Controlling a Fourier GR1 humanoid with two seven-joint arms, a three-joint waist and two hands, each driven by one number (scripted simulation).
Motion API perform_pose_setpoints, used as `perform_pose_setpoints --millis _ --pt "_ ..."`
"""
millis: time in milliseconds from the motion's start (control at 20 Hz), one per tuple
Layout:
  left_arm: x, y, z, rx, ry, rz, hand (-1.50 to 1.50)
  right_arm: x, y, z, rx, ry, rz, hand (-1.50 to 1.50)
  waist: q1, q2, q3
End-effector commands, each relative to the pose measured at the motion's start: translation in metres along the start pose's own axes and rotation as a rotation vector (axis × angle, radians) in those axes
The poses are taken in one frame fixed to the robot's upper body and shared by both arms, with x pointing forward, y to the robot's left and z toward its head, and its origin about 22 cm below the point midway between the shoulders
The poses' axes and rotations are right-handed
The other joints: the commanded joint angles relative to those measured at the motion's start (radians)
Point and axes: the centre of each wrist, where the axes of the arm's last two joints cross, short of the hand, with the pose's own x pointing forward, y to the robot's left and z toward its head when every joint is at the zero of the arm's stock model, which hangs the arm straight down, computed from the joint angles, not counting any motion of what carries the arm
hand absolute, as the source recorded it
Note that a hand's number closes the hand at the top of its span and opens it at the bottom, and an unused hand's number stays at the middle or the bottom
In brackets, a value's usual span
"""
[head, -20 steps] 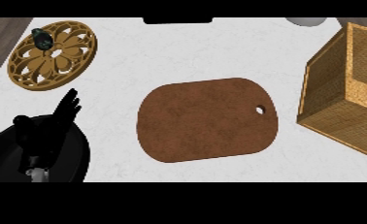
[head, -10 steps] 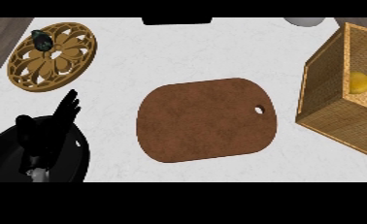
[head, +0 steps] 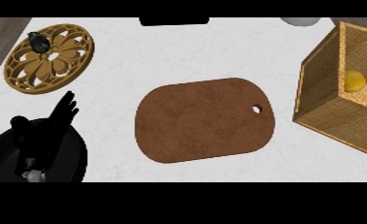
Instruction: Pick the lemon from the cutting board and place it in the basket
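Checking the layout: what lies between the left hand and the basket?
In the head view, the cutting board lies between the left hand and the basket, with bare counter either side.

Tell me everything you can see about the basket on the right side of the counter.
The basket is a boxy, open-topped container of light brown woven material, like wicker, with straight walls and a thicker rim. It stands on the white counter at the view's right edge, which cuts part of it off, just right of the brown cutting board, not touching it. A yellow lemon lies inside. No hand touches it.
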Motion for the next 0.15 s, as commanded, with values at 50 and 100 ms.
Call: perform_pose_setpoints --millis 50,100 --pt "-0.059 -0.012 0.014 -0.006 0.254 0.031 0.00 -0.023 -0.046 -0.005 -0.039 0.045 -0.012 -1.50 -0.034 0.015 -0.020" --pt "-0.060 -0.001 0.022 -0.013 0.266 0.033 0.00 -0.021 -0.056 -0.009 -0.060 0.048 -0.026 -1.50 -0.020 0.013 -0.020"
